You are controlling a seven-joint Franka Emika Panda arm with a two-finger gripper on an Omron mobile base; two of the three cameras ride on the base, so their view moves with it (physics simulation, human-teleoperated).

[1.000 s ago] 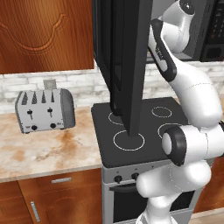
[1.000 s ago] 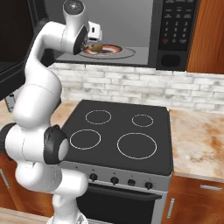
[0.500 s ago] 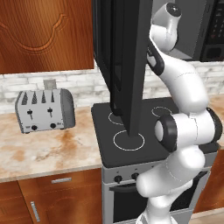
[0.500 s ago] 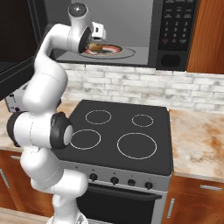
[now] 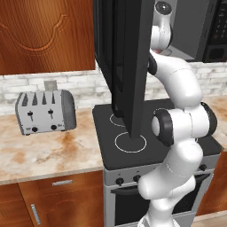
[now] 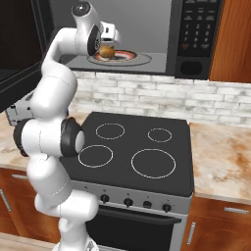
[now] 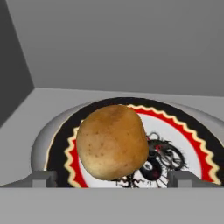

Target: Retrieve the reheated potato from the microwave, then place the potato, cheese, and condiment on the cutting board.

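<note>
The potato [image 7: 111,142] is a golden-brown lump lying on a patterned plate [image 7: 188,131] inside the grey cavity of the microwave [image 6: 196,34]. My gripper [image 7: 113,179] is open, one fingertip on each side of the potato and clear of it. From the right base view the gripper [image 6: 108,43] hangs just above the potato [image 6: 108,51] at the left of the plate [image 6: 132,58]. The black microwave door [image 5: 128,66] stands swung wide open. The cheese, the condiment and the cutting board are out of view.
A black stove [image 6: 137,147] with four rings lies below the microwave. A silver toaster [image 5: 44,111] stands on the marbled counter [image 5: 48,155] to the left. The open door juts out over the stove's left side beside my arm.
The arm has drawn more upright and the hand has edged slightly further into the microwave toward the potato. The potato and plate have not moved.
</note>
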